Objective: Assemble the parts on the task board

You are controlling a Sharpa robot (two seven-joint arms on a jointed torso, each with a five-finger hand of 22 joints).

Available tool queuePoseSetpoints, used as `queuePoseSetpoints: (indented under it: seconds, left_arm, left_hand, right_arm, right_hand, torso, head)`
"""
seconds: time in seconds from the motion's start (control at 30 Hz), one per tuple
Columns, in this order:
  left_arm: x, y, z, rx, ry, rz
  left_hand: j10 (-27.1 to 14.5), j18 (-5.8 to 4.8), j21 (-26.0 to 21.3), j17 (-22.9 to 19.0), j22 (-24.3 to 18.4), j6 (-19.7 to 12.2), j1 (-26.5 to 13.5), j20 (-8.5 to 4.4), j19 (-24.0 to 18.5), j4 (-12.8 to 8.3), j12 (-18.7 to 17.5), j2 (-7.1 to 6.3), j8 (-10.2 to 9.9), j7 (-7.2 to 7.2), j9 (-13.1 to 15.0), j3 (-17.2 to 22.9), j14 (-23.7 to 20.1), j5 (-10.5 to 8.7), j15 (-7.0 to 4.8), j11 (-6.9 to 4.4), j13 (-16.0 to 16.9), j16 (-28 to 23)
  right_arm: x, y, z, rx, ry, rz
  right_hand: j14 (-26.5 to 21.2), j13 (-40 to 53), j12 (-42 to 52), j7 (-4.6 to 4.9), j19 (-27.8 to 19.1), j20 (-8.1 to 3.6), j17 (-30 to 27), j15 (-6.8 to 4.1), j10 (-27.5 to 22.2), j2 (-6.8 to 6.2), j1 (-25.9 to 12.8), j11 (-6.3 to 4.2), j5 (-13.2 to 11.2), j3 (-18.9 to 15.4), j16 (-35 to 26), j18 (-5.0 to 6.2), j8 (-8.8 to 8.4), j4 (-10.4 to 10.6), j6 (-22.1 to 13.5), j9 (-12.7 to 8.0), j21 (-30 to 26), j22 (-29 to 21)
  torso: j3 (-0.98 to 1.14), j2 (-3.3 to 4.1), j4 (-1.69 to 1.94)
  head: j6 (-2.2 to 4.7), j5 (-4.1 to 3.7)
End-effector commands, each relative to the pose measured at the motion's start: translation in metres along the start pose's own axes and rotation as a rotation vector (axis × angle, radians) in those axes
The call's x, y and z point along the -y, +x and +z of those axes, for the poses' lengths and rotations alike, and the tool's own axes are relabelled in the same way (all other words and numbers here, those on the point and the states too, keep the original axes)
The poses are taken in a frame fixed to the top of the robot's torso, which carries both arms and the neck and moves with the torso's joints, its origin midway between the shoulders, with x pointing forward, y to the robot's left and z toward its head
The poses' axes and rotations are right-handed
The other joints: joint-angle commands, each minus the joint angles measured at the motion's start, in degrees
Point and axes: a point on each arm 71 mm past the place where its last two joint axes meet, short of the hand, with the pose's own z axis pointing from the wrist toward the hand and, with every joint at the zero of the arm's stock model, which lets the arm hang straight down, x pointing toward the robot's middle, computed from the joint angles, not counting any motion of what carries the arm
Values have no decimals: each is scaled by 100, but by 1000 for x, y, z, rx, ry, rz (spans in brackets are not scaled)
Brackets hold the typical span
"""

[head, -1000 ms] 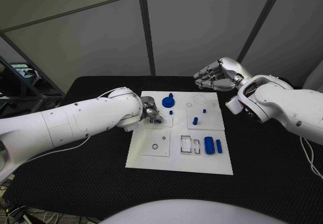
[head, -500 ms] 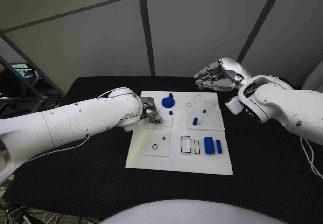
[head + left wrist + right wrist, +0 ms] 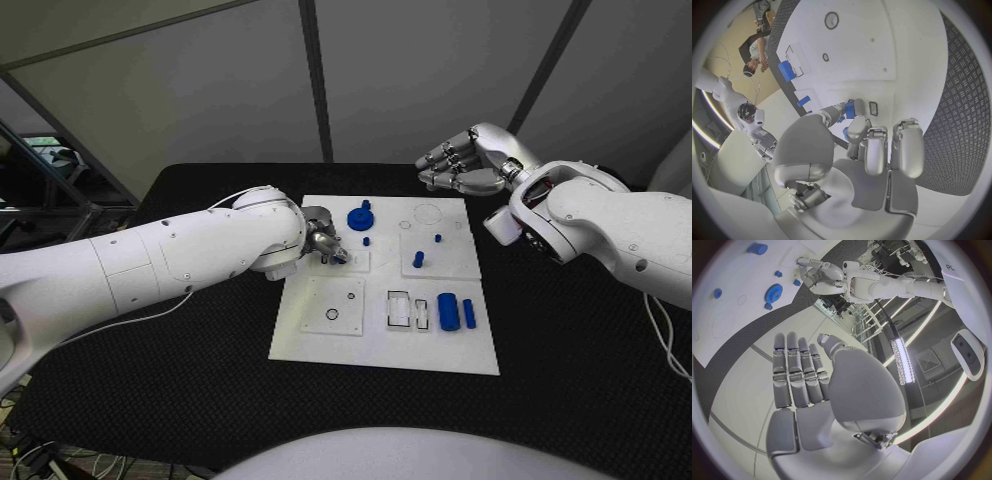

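Your left hand (image 3: 323, 242) pinches a small blue plastic part (image 3: 850, 109) at the white task board's (image 3: 387, 345) 10 o'clock area; your right hand (image 3: 464, 160) hovers off the board at 1 o'clock, fingers loosely curled, holding nothing.

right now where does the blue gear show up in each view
Head view: the blue gear stands at the task board's far edge, just beyond the left robot hand.
Left wrist view: I cannot pick it out.
Right wrist view: the gear sits on the white board, near the left robot hand.
Shared landmark: the left robot hand.
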Motion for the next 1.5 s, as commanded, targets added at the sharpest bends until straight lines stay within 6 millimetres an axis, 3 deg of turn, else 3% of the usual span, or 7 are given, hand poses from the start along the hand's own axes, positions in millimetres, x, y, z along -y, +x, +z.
queuePoseSetpoints:
  seconds: [0.03,0.17,0.53,0.87,1.5]
  left_arm:
    - [-2,0,1,-8,-11,17]
    - [-3,0,1,-11,-15,18]
    - [-2,-1,2,-12,-15,19]
    - [-1,0,2,-13,-13,20]
    - [-1,1,1,-21,-10,25]
  left_hand:
    - [18,-151,-19,1507,667,-10,-35,15,89,-243,-21,154,26,-17,14,245,607,-67,-8,-33,-7,35]
    - [17,-149,-27,1507,670,29,-336,11,89,-35,-16,76,27,-35,4,-52,607,-125,-19,-47,-11,35]
    - [40,-153,-21,1507,697,120,-756,2,102,336,35,23,16,-40,-29,-609,607,-164,-25,-49,33,35]
    - [53,-157,-9,1507,714,136,-768,0,112,381,58,49,16,-48,-33,-710,607,-159,-27,-53,59,35]
    - [72,-159,-7,1507,727,146,-541,-10,118,284,85,101,15,-77,-39,-805,607,-131,-39,-75,88,35]
  right_arm:
    - [-1,0,0,-2,-8,-1]
    - [-1,-1,0,-1,-8,-1]
    - [-1,-1,0,0,-8,-1]
    - [-1,-1,0,-1,-8,-1]
    - [-1,0,1,-5,-5,-1]
  right_hand:
    - [33,-9,28,9,40,-15,-8,-14,7,-2,-69,10,34,12,-33,16,9,27,28,5,-21,-7]
    - [33,-9,27,9,45,-15,-10,-14,5,-8,-73,10,53,17,-36,17,9,24,26,4,-30,-12]
    - [30,-10,25,14,47,-12,-12,-10,-2,-17,-92,16,53,12,-40,15,6,32,19,3,-39,-18]
    - [30,-10,25,14,47,-12,-12,-10,-2,-17,-92,16,53,12,-40,15,6,32,19,3,-39,-18]
    - [28,-11,23,16,48,-11,-13,-8,-7,-20,-100,18,52,11,-42,14,4,34,15,2,-45,-21]
  torso:
    - [0,0,-1]
    - [0,-1,1]
    - [1,2,-2]
    - [0,2,-1]
    - [-5,0,0]
  head:
    - [1,-2]
    - [5,-3]
    - [-2,-11]
    - [-17,-22]
    - [-4,-26]
